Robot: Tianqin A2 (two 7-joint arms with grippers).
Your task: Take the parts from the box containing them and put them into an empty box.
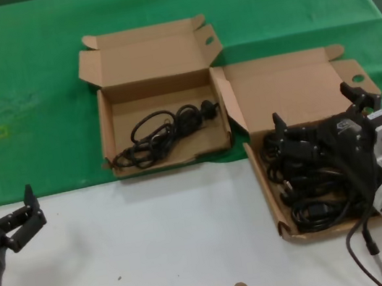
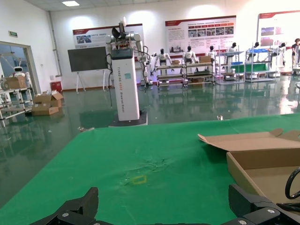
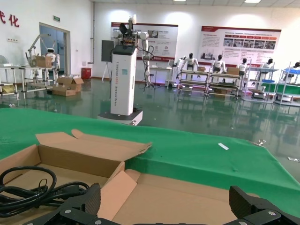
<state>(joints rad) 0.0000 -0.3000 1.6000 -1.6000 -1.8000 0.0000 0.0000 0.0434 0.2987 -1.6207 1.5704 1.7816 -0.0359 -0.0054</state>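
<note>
Black cords (image 1: 315,181) are heaped in the right box (image 1: 266,189); the right gripper (image 1: 318,111), jaws apart, is poised above and should be lowered squarely onto one bundle. One cord (image 1: 164,134) lies in the far box (image 1: 106,128); the left gripper (image 1: 23,215) is parked open.

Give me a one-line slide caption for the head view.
Right gripper open above the cord-filled box; one cord bundle lies in the other box; left gripper open, idle.
</note>
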